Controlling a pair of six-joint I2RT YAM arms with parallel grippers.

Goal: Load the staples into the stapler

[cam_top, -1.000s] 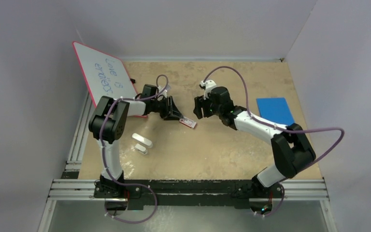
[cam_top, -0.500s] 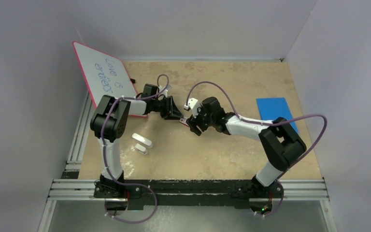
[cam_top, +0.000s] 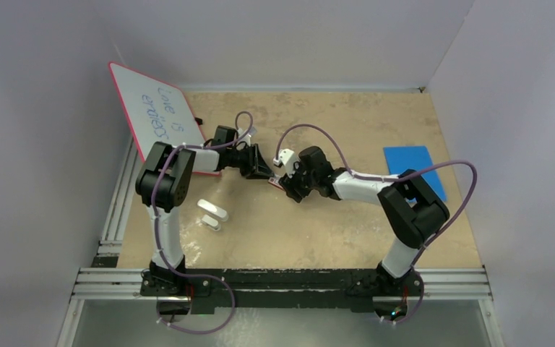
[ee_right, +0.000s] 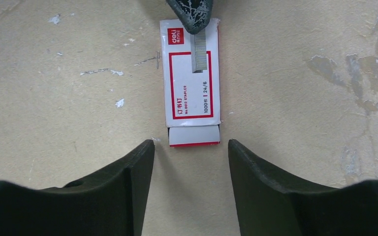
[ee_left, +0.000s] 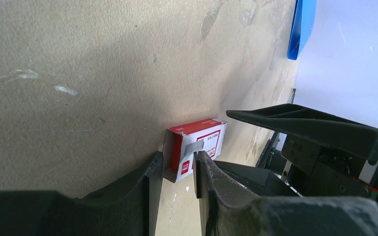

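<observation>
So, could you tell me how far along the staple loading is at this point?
Done: a grey staples strip sits out on top of the red-and-white box. In hand: the left gripper straddles that box's end, the right gripper open at the other end. Left: lifting the strip and loading it; the white bars, likely the stapler, lie untouched.
</observation>
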